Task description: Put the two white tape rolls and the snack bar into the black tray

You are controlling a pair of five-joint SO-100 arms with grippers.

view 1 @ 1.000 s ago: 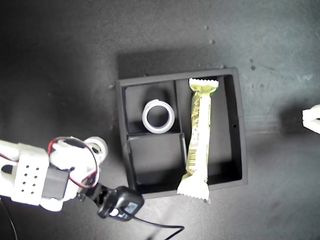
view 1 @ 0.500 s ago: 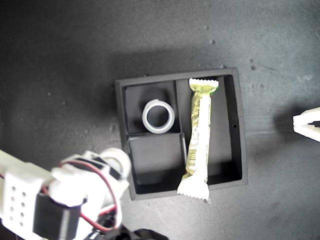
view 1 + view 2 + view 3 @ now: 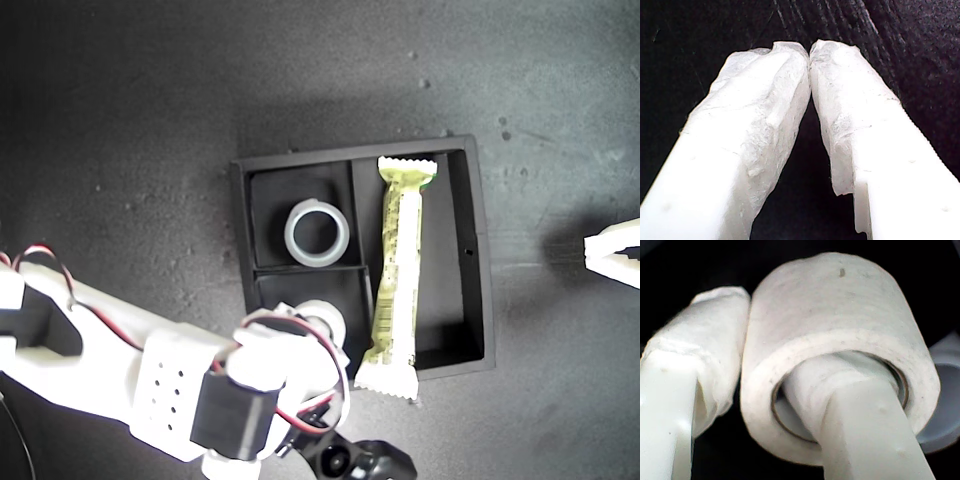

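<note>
The black tray (image 3: pixel 480 260) lies at the centre of the exterior view. One white tape roll (image 3: pixel 317 232) rests flat in a small compartment. The snack bar (image 3: pixel 398 270) lies in the long compartment, one crimped end over the rim. My second gripper (image 3: pixel 316 326) is shut on the other white tape roll (image 3: pixel 318 316) above the other small compartment. In the second wrist view that roll (image 3: pixel 840 315) has one finger (image 3: pixel 865 425) through its centre and one outside. My first gripper (image 3: pixel 809 52), tips touching and empty, pokes in at the exterior view's right edge (image 3: pixel 612 252).
The second arm's white body (image 3: pixel 150 380) with red wires and a black camera (image 3: pixel 355 462) covers the exterior view's lower left. The tray sits on a dark matte tabletop (image 3: pixel 150 120).
The second arm has swung toward the exterior view's right, carrying the roll from beside the tray to over its small compartment. The first gripper has edged further into view.
</note>
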